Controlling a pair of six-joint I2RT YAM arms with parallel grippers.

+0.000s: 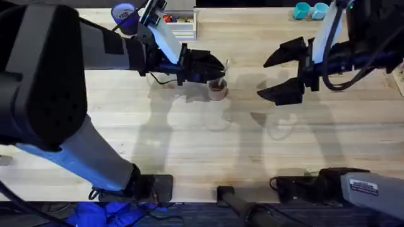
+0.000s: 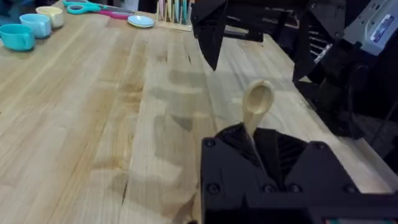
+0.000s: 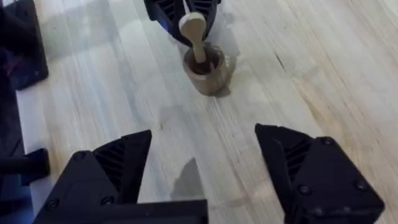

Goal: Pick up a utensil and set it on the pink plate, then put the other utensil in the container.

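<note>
My left gripper [image 1: 218, 68] reaches across the middle and is shut on the handle of the pale wooden spoon [image 2: 258, 102]. The spoon [image 3: 194, 28] stands bowl-up with its lower end inside the tan-brown container [image 3: 208, 70], which sits on the table [image 1: 218, 90] just below that gripper. To the right of the container hangs my right gripper [image 1: 284, 74], its fingers [image 3: 112, 171] spread wide open with nothing between them. The pink plate and the first utensil are hidden from view.
A dark blue cylinder [image 1: 124, 14] and a white bin [image 1: 180, 22] stand at the back left. Teal cups [image 1: 310, 10] sit at the back right. A light blue plate [image 2: 141, 20] and scissors [image 2: 87, 8] lie near the far edge.
</note>
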